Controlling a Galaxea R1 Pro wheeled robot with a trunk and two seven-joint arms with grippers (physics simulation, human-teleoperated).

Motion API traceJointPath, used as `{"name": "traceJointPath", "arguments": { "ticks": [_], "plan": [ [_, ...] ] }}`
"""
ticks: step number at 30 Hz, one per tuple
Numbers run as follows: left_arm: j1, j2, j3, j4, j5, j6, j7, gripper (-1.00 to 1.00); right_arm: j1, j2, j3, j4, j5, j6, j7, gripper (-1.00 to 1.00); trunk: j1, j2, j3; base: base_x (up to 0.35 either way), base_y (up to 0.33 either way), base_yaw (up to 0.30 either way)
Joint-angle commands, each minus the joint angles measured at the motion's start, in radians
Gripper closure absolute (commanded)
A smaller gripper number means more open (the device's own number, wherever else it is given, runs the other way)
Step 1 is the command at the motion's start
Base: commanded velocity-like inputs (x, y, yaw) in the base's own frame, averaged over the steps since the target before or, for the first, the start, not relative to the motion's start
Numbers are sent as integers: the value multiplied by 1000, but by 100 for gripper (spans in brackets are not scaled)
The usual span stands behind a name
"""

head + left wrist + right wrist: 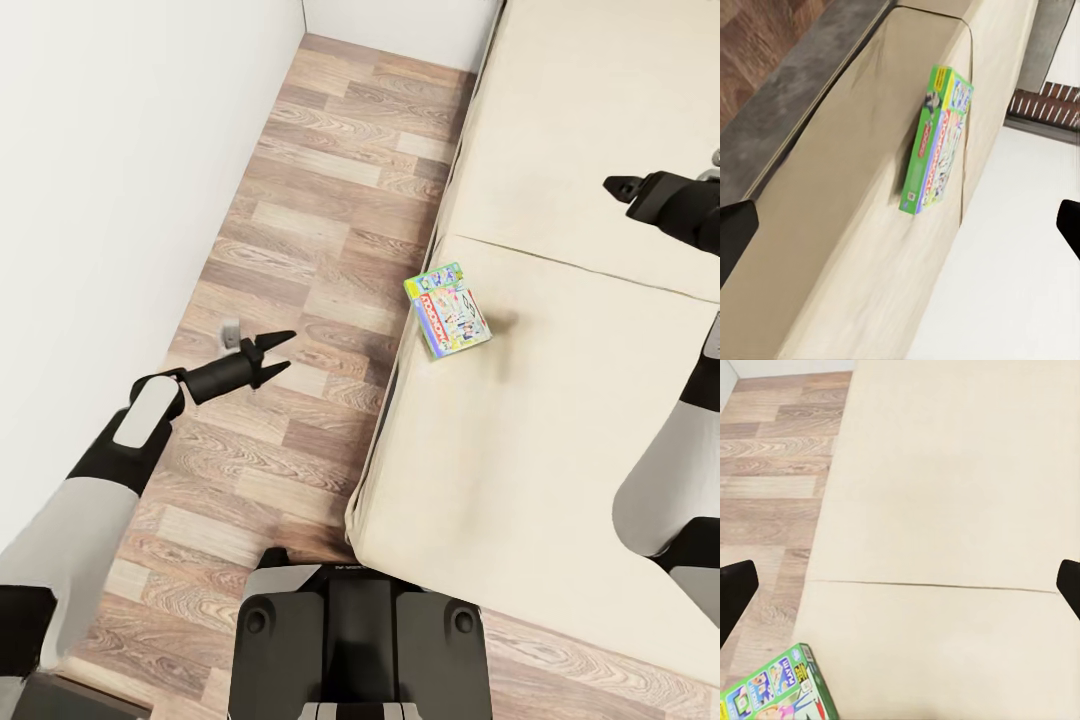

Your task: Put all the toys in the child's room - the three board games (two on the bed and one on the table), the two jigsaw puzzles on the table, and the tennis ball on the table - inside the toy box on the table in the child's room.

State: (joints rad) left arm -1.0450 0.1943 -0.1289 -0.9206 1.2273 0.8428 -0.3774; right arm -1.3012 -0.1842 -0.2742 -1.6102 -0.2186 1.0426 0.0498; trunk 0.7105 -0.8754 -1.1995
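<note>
The left pincer [268,358] was held open and empty over the floor [300,250], beside the bed [560,420]. A board game [447,310] lay near the mattress edge, just beyond; collecting it was judged the step in hand, calling for a reach across. The right pincer [622,187], farther off above the mattress, was also seen spread and empty.

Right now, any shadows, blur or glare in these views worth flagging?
Head view: flat even light, soft shadow beside the board game on the bed; left gripper sharp. Left wrist view: box print slightly soft, dark shadow under the game against the mattress. Right wrist view: mattress evenly lit, no glare.
</note>
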Motion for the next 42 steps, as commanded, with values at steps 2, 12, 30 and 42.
{"name": "traceJointPath", "arguments": {
  "ticks": [2, 12, 30, 42],
  "plan": [
    [-18, 1, -4, 23, -5, 1, -14, -100, 0, 0, 0, 0, 2, 5, 5, -100, 0, -1, 0, 0, 0, 0],
    [-176, -15, -39, 228, -49, -2, -123, -100, 0, 3, 3, -1, 1, 5, 5, -100, 0, -1, 0, 0, 0, 0],
    [-208, -51, -64, 283, -113, 26, -201, -100, 0, 7, 3, -1, -5, 5, 5, -100, 0, -1, 0, 0, 0, 0],
    [-34, -21, -10, 62, -110, 64, -211, -100, 3, 10, 0, -1, -9, 5, 5, -100, 0, -1, 0, 0, 0, 0]
  ]
}}
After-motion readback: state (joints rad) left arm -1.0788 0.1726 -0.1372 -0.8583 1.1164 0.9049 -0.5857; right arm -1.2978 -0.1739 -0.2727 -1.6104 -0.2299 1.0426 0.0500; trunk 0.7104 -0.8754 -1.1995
